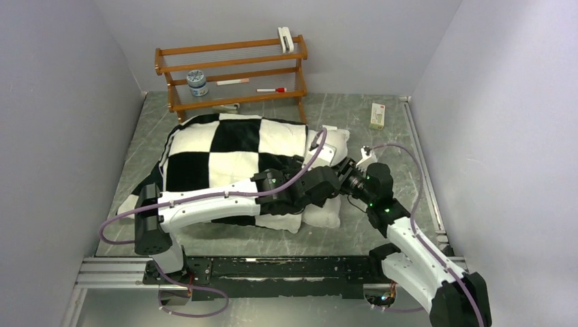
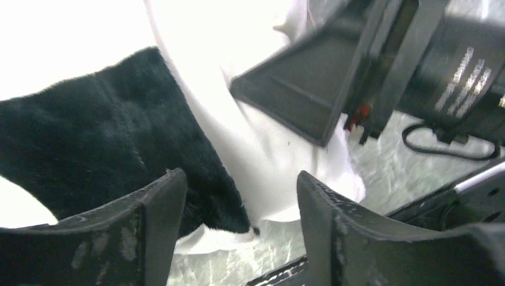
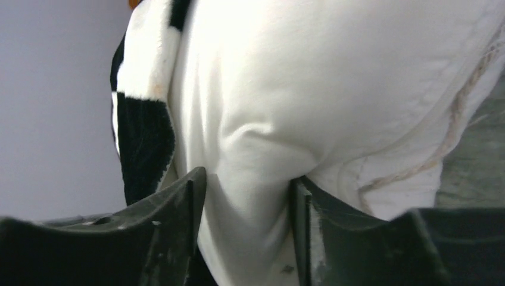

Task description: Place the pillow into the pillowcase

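The black and white checkered pillowcase lies across the middle of the table, covering most of the white pillow, whose right end sticks out. Both grippers meet at that end. My left gripper is open just off the case's black hem, with the hem, the table and the pillow's edge showing between its fingers. My right gripper is half open around a fold of the pillow, which fills the gap between its fingers. The pillowcase's edge hangs to the left of it.
A wooden rack stands at the back with a jar and a red marker on its shelves. A small box lies at the back right. Grey walls close in on three sides, and a metal rail runs along the near edge.
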Robot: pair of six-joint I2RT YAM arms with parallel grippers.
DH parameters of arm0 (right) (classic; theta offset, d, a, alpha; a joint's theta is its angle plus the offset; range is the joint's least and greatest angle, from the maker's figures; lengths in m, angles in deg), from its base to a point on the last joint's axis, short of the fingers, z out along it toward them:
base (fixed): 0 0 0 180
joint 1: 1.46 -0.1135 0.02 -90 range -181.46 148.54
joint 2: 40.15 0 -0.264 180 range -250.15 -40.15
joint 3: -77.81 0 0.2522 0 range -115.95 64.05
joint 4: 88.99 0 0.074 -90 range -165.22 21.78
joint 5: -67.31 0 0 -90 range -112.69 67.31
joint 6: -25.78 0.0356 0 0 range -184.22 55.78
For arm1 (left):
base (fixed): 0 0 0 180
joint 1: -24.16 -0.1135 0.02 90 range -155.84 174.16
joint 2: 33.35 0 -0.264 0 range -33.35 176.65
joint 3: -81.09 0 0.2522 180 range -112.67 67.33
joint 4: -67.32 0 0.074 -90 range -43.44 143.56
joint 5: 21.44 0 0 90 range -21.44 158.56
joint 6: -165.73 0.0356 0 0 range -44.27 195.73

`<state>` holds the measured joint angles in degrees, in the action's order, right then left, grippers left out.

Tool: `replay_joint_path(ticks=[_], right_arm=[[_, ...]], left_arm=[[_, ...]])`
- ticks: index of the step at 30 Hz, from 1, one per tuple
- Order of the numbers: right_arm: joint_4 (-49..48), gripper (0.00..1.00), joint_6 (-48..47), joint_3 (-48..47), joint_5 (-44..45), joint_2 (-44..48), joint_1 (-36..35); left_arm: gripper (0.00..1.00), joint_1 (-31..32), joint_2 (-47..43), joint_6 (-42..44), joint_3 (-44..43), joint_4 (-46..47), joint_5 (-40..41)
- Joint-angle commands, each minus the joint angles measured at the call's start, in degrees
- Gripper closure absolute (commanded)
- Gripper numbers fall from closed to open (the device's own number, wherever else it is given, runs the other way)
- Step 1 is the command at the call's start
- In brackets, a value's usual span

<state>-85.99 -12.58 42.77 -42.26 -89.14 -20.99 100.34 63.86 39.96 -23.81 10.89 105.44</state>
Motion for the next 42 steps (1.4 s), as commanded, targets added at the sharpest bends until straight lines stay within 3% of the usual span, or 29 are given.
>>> replay_joint_path(ticks=[1, 4, 10, 15, 22, 24, 25, 26, 27, 28, 33, 42], right_arm=[[12.5, 0.36, -3.1, -5.2, 6.3, 4.8, -1.5], [20.5, 0.19, -1.8, -7.9, 15.5, 7.6, -1.4], [35.9, 0.04, 5.1, -13.5, 31.6, 10.2, -1.4], [43.5, 0.00, 8.7, -16.9, 39.5, 10.0, -1.4], [46.3, 0.00, 9.8, -16.4, 44.9, 13.8, -1.4], [46.5, 0.01, 9.3, -16.6, 45.5, 14.9, -1.4], [46.3, 0.01, 8.8, -16.5, 45.3, 15.4, -1.4], [45.7, 0.02, 8.2, -16.4, 45.0, 15.9, -1.4], [45.0, 0.02, 7.7, -16.3, 44.5, 16.4, -1.4], [44.4, 0.03, 7.4, -16.1, 44.0, 17.0, -1.4], [39.0, 0.06, 3.2, -15.3, 39.0, 19.4, -1.3], [34.0, 0.16, -1.2, -17.6, 29.4, 21.1, -1.4]], left_arm=[[0.22, -0.1, 0.2, 1.9, -5.5, -1.1, 9.5], [0.18, -1.1, 3.4, 1.1, -9.6, -4.5, 13.4], [0.15, -5.2, 6.9, 3.0, -10.4, -2.0, 12.4], [0.13, -6.5, 12.2, 4.1, -12.3, -0.4, 11.4], [0.12, -7.8, 24.2, 3.4, -15.4, -0.6, 12.1], [0.21, -8.2, 27.2, 3.0, -15.1, -1.5, 13.9], [0.35, -8.4, 28.2, 3.1, -14.7, -1.7, 14.6], [0.62, -8.6, 29.1, 3.4, -14.1, -1.7, 15.3], [0.82, -8.7, 29.2, 4.1, -13.7, -1.5, 15.4], [0.93, -8.9, 29.1, 4.4, -13.8, -2.0, 15.0], [0.95, -9.0, 22.0, 8.1, -16.9, -4.4, 15.2], [0.95, -9.0, 0.8, 21.9, -21.3, 3.4, 15.8]])
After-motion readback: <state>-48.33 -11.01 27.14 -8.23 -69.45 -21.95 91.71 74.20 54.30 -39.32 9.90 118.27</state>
